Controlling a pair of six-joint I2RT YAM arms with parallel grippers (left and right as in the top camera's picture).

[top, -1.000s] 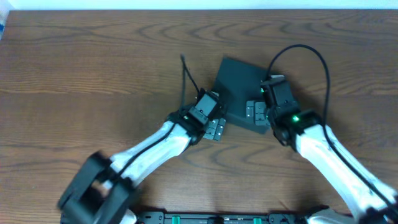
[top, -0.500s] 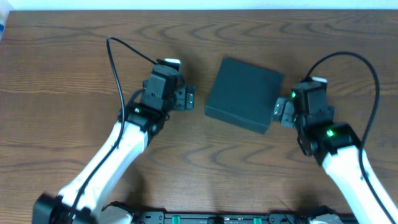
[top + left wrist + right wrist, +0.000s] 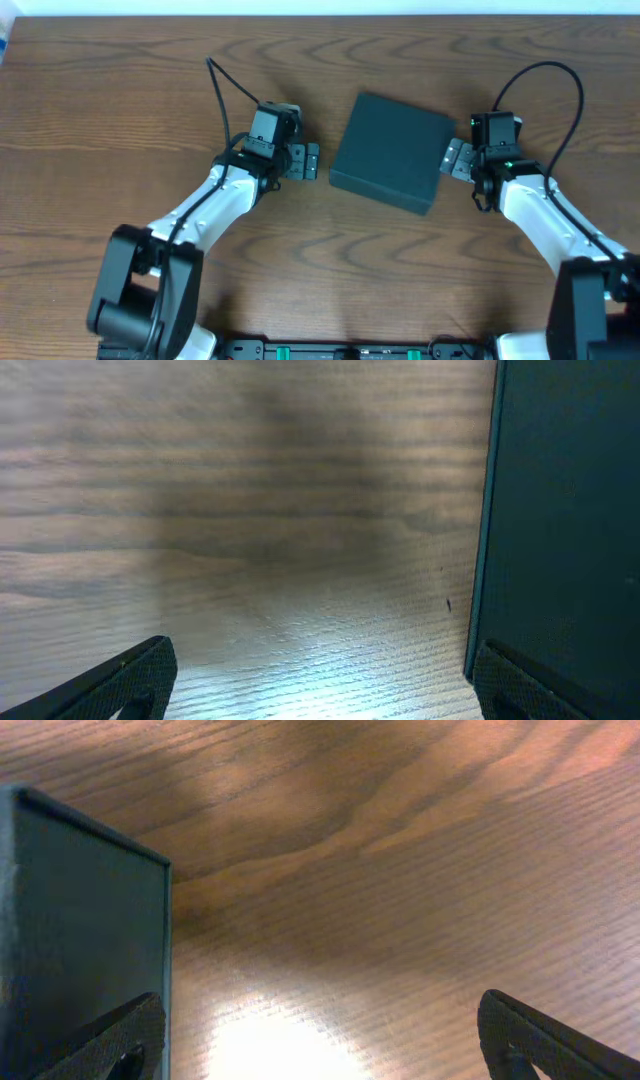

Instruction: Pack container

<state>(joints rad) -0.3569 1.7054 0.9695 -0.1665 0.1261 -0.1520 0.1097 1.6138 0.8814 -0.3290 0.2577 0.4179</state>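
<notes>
While the container (image 3: 390, 152) sits lid-shut at frame centre, left tool (image 3: 308, 162) and right tool (image 3: 455, 160) flank it, spread, empty; packing apparently complete.

container (image 3: 390, 152) between both claws, apart

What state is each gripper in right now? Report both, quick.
Left gripper: open, holding nothing, beside the container.
Right gripper: open, holding nothing, by the container's opposite edge.
</notes>
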